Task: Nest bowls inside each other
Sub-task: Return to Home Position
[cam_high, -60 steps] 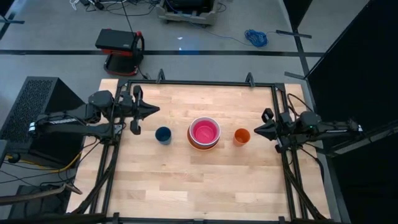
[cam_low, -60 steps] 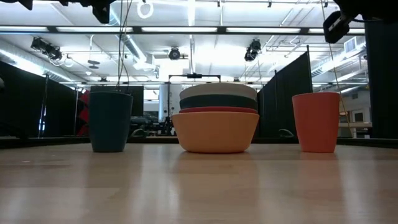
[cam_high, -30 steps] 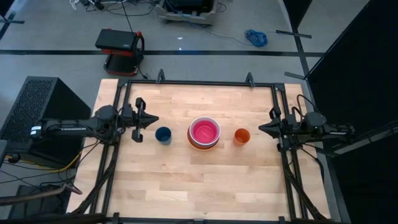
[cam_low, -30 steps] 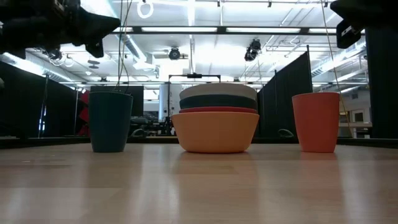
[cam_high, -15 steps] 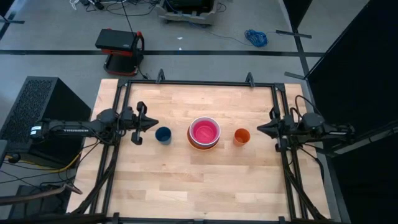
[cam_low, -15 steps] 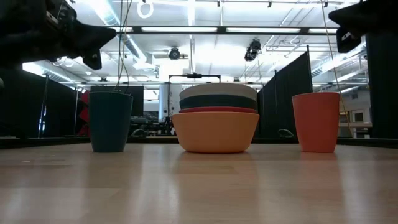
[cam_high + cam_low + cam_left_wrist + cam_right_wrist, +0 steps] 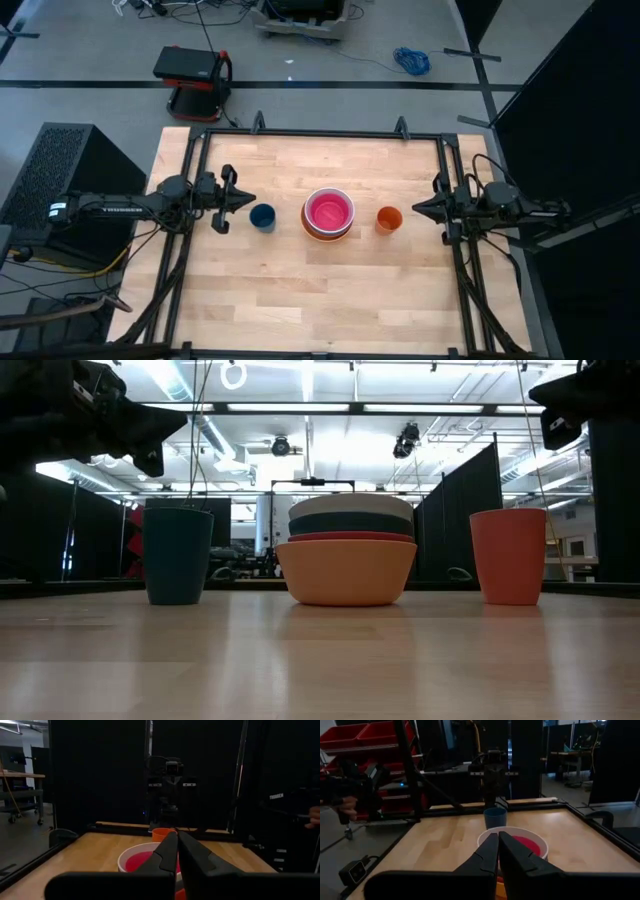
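The bowls stand nested in one stack (image 7: 328, 213) at the table's middle. The low view shows the orange bowl (image 7: 346, 572) at the bottom on the table, a red rim (image 7: 350, 537), a teal bowl (image 7: 350, 522) and a white one (image 7: 350, 505) above it. The pink bowl (image 7: 329, 211) lies inside, seen from above. My left gripper (image 7: 248, 199) hangs shut at the table's left edge, pointing at the stack and well clear of it. My right gripper (image 7: 415, 207) hangs shut at the right edge, also pointing at the stack. Neither holds anything, as the left wrist view (image 7: 176, 834) and the right wrist view (image 7: 497, 835) show.
A dark blue cup (image 7: 262, 216) stands left of the stack, close in front of my left gripper. An orange cup (image 7: 389, 219) stands right of it. A black rail frame (image 7: 320, 133) borders the table. A person's hand (image 7: 342, 802) shows beyond the front edge.
My left gripper has sunk a little at the table's left edge and stays shut. The bowls and both cups have kept their places.
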Controlling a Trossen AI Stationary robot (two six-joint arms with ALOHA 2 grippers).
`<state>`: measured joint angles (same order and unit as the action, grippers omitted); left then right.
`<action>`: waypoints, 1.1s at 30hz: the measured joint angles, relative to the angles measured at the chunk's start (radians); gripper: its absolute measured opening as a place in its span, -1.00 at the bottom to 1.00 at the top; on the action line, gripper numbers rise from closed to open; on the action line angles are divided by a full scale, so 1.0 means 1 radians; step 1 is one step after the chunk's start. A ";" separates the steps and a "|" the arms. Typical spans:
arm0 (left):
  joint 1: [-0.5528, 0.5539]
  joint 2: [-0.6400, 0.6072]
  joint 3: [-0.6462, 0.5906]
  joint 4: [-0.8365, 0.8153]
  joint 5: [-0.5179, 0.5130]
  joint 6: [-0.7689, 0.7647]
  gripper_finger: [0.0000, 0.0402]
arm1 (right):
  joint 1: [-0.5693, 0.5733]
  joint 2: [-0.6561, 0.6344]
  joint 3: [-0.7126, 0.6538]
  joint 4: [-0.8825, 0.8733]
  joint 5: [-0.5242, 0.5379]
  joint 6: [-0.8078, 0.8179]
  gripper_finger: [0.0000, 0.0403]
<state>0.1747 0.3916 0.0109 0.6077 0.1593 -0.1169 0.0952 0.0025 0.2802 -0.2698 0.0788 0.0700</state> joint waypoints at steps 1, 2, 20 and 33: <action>0.000 0.000 0.000 0.000 0.000 0.000 -1.00 | 0.000 0.000 0.000 -0.012 0.000 0.001 -1.00; 0.000 0.000 0.000 0.000 0.000 0.000 -1.00 | 0.000 0.000 0.000 -0.025 0.000 0.003 -1.00; 0.000 0.000 0.000 0.000 0.000 -0.034 -1.00 | 0.000 0.000 -0.169 0.291 0.063 0.002 -1.00; 0.000 0.000 0.000 -0.004 -0.002 -0.044 -1.00 | 0.000 0.001 -0.270 0.471 0.075 0.005 -1.00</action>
<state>0.1749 0.3916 0.0109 0.6039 0.1577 -0.1612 0.0952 0.0032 0.0100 0.2014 0.1535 0.0751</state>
